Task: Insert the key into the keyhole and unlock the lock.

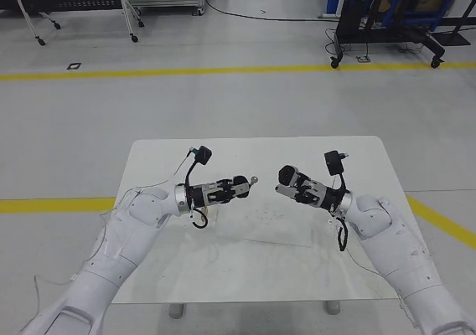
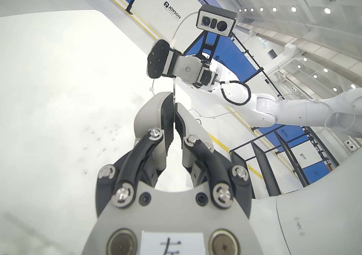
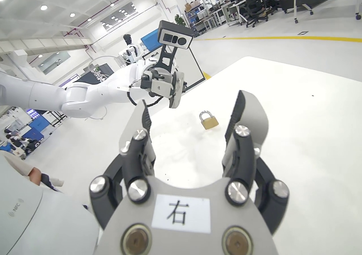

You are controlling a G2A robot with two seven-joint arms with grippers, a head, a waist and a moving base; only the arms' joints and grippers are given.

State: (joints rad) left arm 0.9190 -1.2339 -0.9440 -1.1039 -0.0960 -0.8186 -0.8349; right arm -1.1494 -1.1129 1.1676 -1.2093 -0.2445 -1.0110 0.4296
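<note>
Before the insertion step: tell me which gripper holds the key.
The left gripper: it is shut on the thin key, whose head sticks out past its tips, while the right gripper stands open and empty.

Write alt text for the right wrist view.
The open right gripper hangs over a white table. A small brass padlock lies on the tabletop beyond its fingertips, and nothing touches it. Farther off, the left gripper is raised above the table.
</note>
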